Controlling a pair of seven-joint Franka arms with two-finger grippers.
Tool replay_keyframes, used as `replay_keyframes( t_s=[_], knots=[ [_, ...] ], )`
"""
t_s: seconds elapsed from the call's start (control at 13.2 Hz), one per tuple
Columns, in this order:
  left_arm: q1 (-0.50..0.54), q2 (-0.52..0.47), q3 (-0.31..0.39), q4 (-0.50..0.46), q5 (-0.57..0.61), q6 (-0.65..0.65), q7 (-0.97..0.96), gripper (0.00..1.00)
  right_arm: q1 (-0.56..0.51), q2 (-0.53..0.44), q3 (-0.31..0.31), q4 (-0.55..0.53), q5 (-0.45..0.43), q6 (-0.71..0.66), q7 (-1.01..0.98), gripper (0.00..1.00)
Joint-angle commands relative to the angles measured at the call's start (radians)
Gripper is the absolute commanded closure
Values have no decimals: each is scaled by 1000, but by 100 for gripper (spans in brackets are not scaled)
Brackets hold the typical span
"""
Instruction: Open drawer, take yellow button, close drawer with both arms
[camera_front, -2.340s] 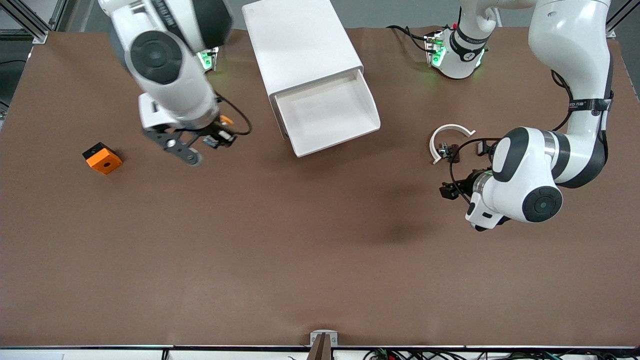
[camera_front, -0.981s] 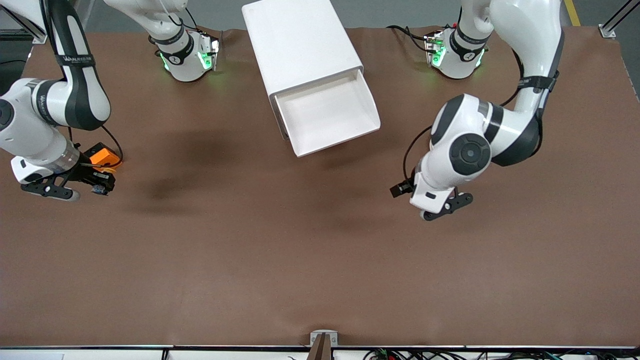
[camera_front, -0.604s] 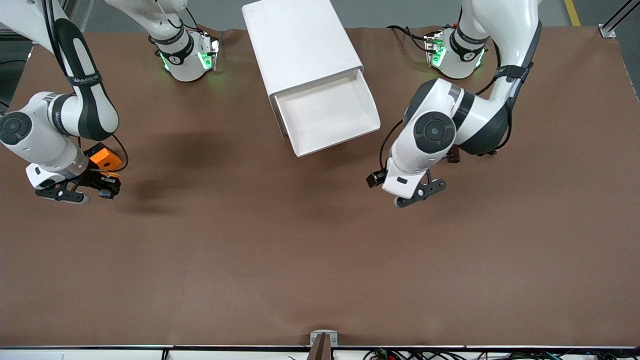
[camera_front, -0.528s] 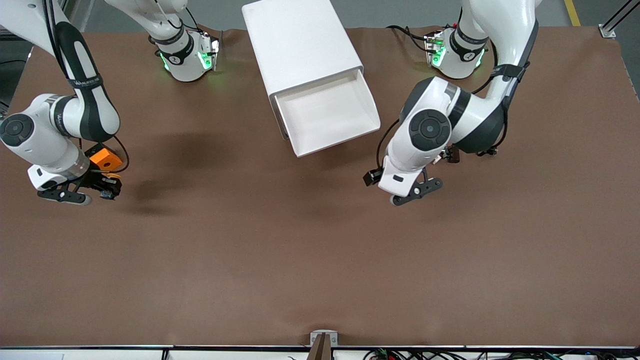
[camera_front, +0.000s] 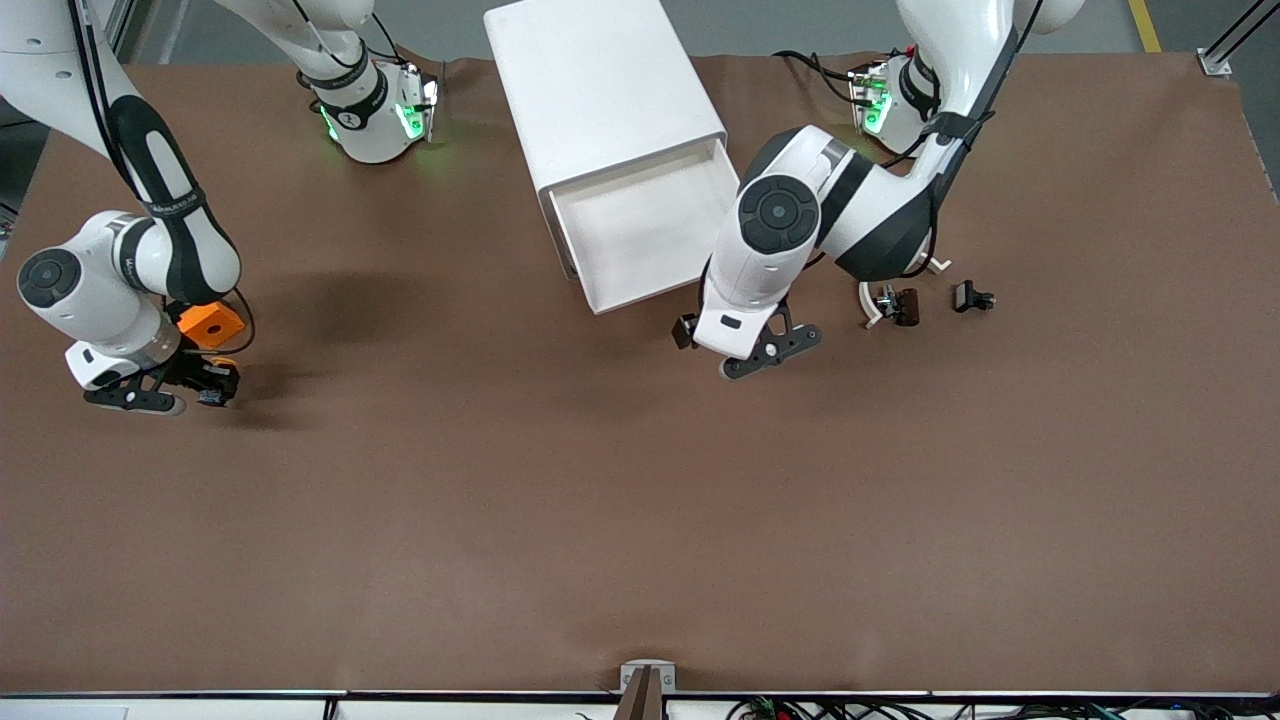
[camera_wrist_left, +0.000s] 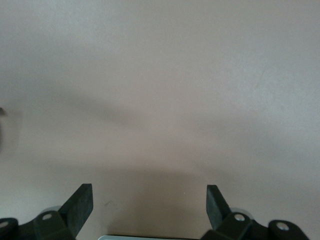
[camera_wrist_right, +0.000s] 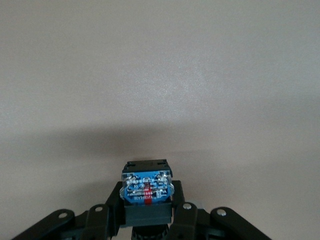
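Right pincer (camera_wrist_right: 146, 212) around blue-faced, seemingly black-bodied button (camera_wrist_right: 146, 186).

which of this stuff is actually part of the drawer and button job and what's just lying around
Part of the job:
drawer, open
button, held in right gripper
left gripper, open, near the drawer front

Lying about:
orange block
black clips with white curved strip

orange block (camera_front: 211, 323), black clips (camera_front: 972, 297), brown table (camera_front: 560, 500)

Partly covered by the left arm's wrist: the drawer (camera_front: 650, 235) at one front corner, the white curved strip (camera_front: 868, 303) too. Cap of the button (camera_wrist_right: 146, 187) unseen between fingers.
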Motion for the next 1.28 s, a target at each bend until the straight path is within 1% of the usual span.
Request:
replay_keyframes(
  t_s=[0.0, 0.23, 0.98, 1.13, 1.21],
  knots=[
    [4, 11, -36, -9, 14, 16, -51, 0, -33, 9, 23, 3, -17, 23, -26, 100],
    [-9, 23, -65, -10, 14, 15, -97, 0, -46, 16, 28, 4, -13, 24, -48, 100],
    [-108, 23, -65, -7, 14, 1, -203, 0, -50, 44, 29, 3, -10, 52, -49, 100],
    [-124, 20, -68, -7, 14, 1, -229, 0, -53, 64, 29, 12, -8, 55, -49, 100],
    [-129, 20, -68, -7, 14, 1, -240, 0, -50, 88, 29, 15, -6, 87, -49, 100]
  ],
)
